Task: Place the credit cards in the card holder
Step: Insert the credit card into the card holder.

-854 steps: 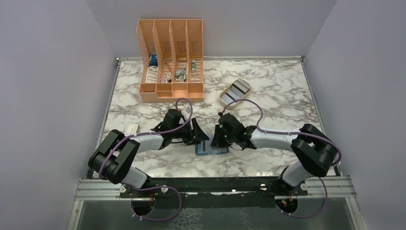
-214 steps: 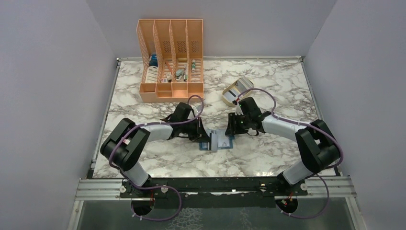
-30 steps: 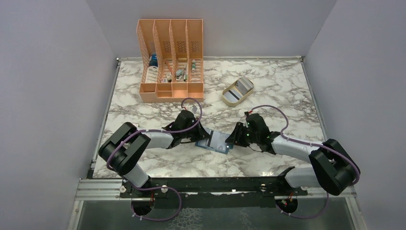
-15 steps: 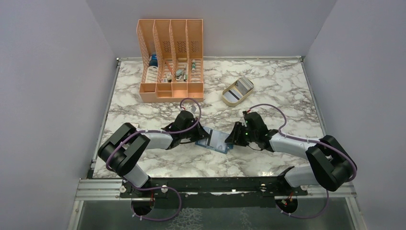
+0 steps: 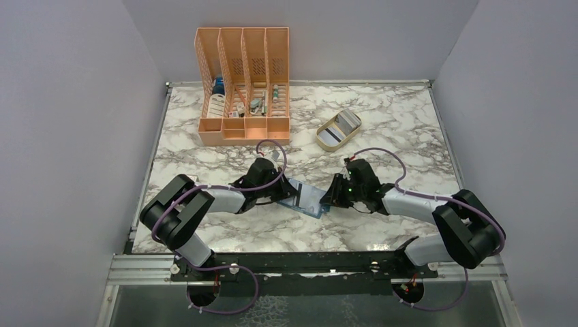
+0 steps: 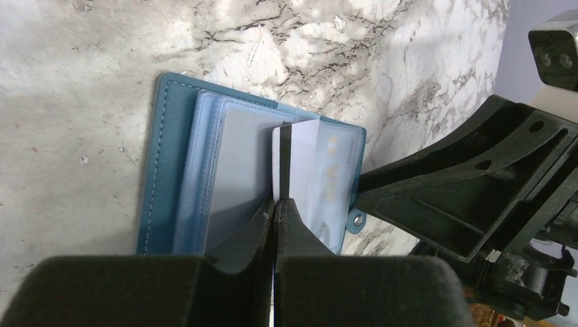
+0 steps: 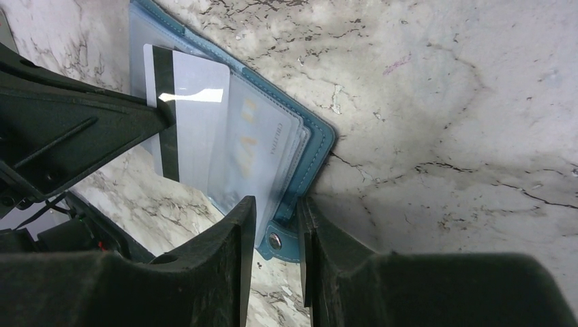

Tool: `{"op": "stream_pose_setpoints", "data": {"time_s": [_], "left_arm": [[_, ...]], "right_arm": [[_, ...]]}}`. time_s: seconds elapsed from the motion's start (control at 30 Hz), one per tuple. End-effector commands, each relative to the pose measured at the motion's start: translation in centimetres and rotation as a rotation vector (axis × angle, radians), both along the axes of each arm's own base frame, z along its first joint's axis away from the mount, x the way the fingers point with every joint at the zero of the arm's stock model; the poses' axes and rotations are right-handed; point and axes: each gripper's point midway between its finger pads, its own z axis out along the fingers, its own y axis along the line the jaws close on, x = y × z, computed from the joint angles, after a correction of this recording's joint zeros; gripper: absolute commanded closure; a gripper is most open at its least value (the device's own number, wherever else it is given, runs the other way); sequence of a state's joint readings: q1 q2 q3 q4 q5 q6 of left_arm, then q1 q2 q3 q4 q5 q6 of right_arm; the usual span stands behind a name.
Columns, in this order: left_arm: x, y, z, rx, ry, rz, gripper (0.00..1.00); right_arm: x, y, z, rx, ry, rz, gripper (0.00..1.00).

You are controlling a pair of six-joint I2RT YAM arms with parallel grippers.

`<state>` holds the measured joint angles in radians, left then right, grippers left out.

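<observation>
1. Top external view: the card holder point(image 5: 311, 199) lies open and flat on the marble table point(image 5: 402, 143), between my two arms. The beige tray point(image 5: 329, 139) stands well apart, farther back and to the right, with spare cards point(image 5: 346, 121) in it
2. Left wrist view: my left gripper point(image 6: 275, 204) is closed, finger against finger, with the striped card pinched between them. Its tips grip the near edge of the striped card point(image 6: 303, 160), which is held tilted up off the holder's inner face
3. Same view: the far edge of that card is only at the mouth of a clear sleeve point(image 6: 334, 184), while the part with the dark stripe lies exposed outside the sleeve mouth
4. Right wrist view: my right gripper point(image 7: 275, 204) has its jaws a little apart, astride the stud tab point(image 7: 275, 240) at the holder's outer edge. No pinch on the tab is evident, and I judge this arm to be steadying the holder
5. Done, as I judge it: the striped card is at the sleeve mouth, not yet seated. Gold lettering shows through the sleeve, but whether it belongs to the sleeve or to a card already seated I cannot tell
6. Left to do: push the striped card fully home, then fetch and seat the spare cards from the tray
</observation>
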<state>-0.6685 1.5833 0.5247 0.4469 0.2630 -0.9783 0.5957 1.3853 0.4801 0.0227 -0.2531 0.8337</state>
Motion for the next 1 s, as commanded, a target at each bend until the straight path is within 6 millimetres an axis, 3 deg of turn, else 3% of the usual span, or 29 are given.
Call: {"op": "stream_pose_setpoints", "data": {"time_s": [0.0, 0.33, 0.6, 0.97], "left_arm": [[-2.0, 0.8, -1.9, 0.05, 0.016, -0.094, 1.0], [-3.1, 1.8, -3.7, 0.123, 0.074, -0.176, 1.0], [-2.3, 1.4, -3.2, 0.16, 0.055, -0.218, 1.0], [-2.3, -0.7, -2.3, 0.094, 0.066, -0.238, 1.0]], "right_arm": [[-1.5, -0.6, -1.7, -0.053, 0.068, 0.018, 0.71], [-1.1, -0.9, -2.0, -0.078, 0.051, 0.021, 0.72], [-0.3, -0.4, -1.6, -0.072, 0.025, 0.023, 0.73], [1.3, 0.1, -0.3, -0.059, -0.044, 0.024, 0.73]]}}
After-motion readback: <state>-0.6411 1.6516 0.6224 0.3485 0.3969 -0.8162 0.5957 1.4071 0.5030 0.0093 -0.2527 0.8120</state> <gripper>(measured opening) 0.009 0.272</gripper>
